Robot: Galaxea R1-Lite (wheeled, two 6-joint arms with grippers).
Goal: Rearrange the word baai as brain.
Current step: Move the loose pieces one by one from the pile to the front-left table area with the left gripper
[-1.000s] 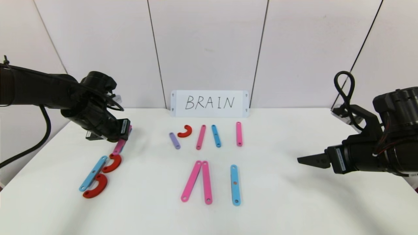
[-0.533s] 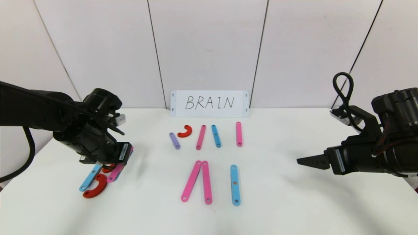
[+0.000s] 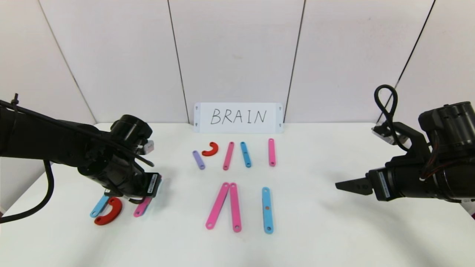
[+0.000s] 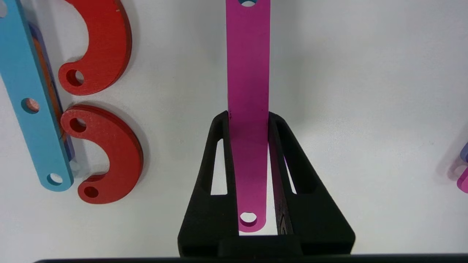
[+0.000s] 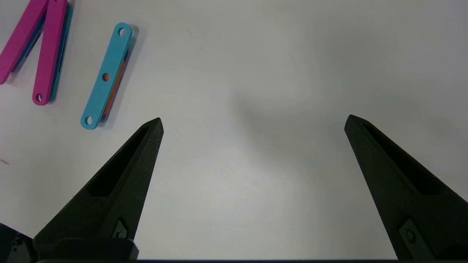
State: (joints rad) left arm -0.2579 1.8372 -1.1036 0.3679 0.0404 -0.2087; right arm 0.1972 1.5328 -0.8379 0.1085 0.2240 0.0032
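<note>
Left wrist view: the left gripper (image 4: 248,117) is clamped on a pink strip (image 4: 248,73), jaws pressed to its two long edges near the middle of its length, half of the strip running out ahead over the table. The edge grip probably serves to keep the flat piece aligned for laying down as a straight stroke. Beside it lie a blue strip (image 4: 33,102) and two red curves (image 4: 104,44), arranged as a B; the held strip sits just to the side of that letter, likely the start of the R.

Head view: the remaining loose pieces lie mid-table — a purple strip (image 3: 198,160), a small red curve (image 3: 210,149), short pink and blue strips, then two long pink strips (image 3: 224,205) meeting at the top and a long blue strip (image 3: 267,210). The right gripper (image 3: 349,184) hangs well apart at the right, jaws spread wide, holding nothing.

Surface: plain white table (image 3: 334,230), matte. A white card (image 3: 238,117) reading BRAIN stands at the back edge against pale panelled walls.
</note>
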